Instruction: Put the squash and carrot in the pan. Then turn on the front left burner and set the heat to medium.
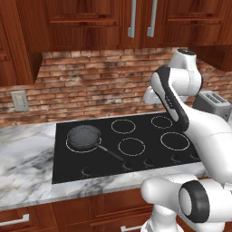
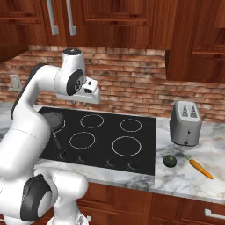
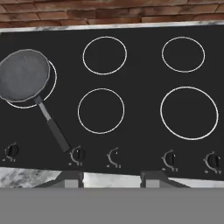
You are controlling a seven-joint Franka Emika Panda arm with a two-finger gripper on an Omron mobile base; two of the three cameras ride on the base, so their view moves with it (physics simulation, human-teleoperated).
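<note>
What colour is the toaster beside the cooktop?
Silver-grey, with dark slots on top; the toaster shows best in the right base view.

1 pan, far left of the gripper in the hand view; 5 burner rings on the cooktop ahead of it, front left burner under the pan; 5 knobs in a row just ahead of the fingertips; off to the gripper's right on the counter: 1 squash, 1 carrot, 1 toaster; 1 wall outlet
</note>
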